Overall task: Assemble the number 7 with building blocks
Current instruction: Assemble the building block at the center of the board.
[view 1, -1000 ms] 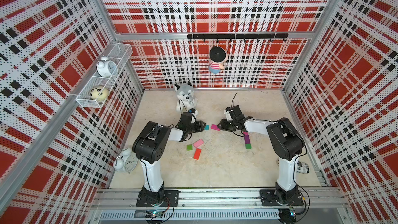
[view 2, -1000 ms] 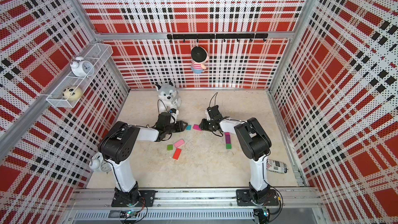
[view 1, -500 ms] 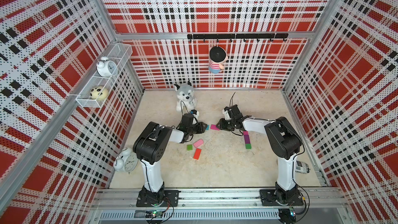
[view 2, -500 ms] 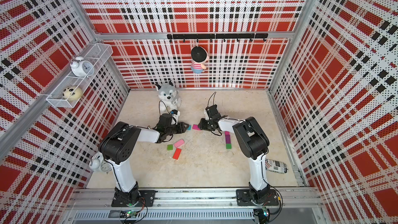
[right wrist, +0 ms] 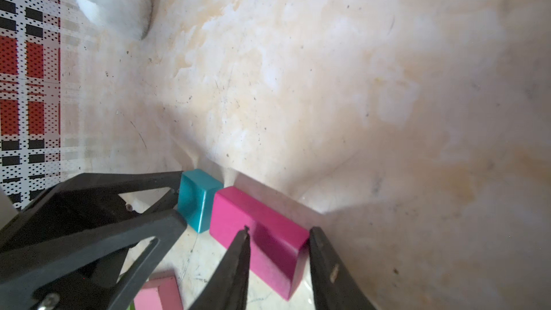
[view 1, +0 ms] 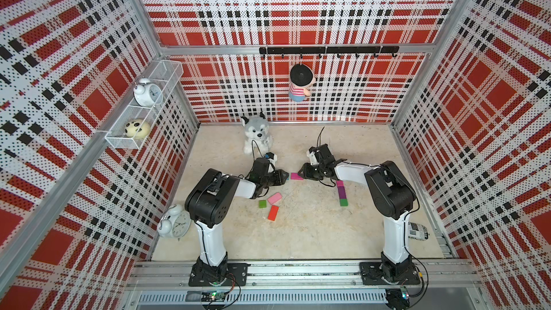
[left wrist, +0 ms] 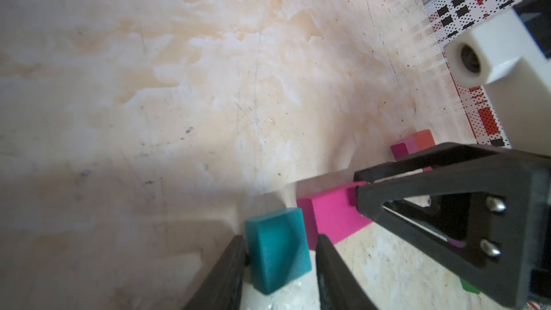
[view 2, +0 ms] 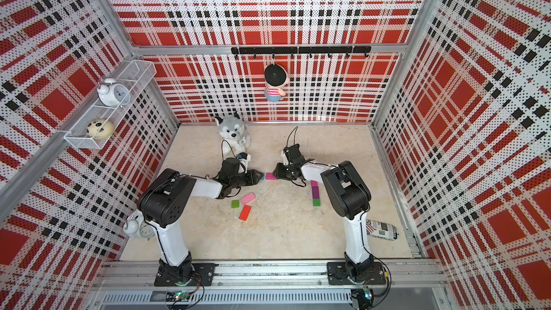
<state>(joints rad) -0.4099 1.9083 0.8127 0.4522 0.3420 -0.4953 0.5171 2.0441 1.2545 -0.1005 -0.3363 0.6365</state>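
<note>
Since a second ago, left gripper (left wrist: 280, 237) has narrowed onto small teal square block (left wrist: 277, 254); right gripper (right wrist: 278, 229) apparently clamps magenta rectangular block (right wrist: 256, 214). Both blocks lie mid-frame in both top views, nearly touching. Judged light, rigid, smooth: grip opposite flat sides.

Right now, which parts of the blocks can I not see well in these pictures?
Teal block: both top views, almost all behind the left gripper.
Row of blocks on the right: upper end, both top views, covered by the right arm.
Green block: left wrist view, mostly behind the right gripper.
Pink block: right wrist view, cut by the picture's edge.
</note>
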